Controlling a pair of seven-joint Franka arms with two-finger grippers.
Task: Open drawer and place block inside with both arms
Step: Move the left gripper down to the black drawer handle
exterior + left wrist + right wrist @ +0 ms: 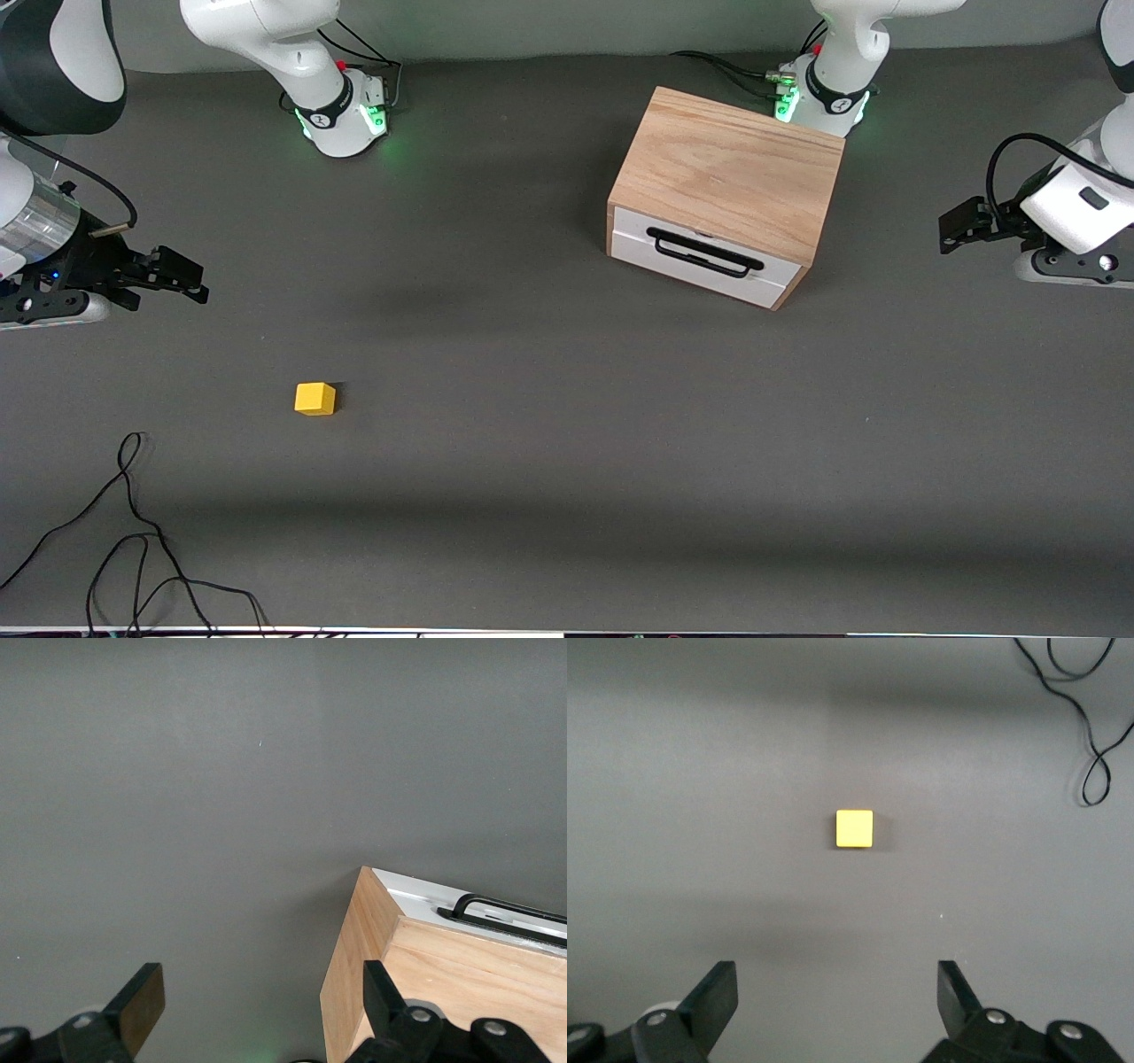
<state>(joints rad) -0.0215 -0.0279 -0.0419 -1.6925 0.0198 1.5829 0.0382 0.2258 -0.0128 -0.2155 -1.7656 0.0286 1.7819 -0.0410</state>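
The yellow block (314, 399) lies on the grey table toward the right arm's end; it also shows in the right wrist view (854, 828). The wooden cabinet (726, 168) stands near the left arm's base. Its drawer (700, 257) is shut, with a white front and a black handle (704, 252). My right gripper (190, 279) hangs open and empty over the table at the right arm's end, apart from the block; its fingers frame bare table (837, 997). My left gripper (952, 230) is open and empty over the table beside the cabinet (443, 992), with its jaws wide (263, 1001).
Loose black cables (133, 532) lie on the table at the edge nearest the front camera, at the right arm's end; they also show in the right wrist view (1081, 718). The arm bases (341, 115) glow green along the table's back edge.
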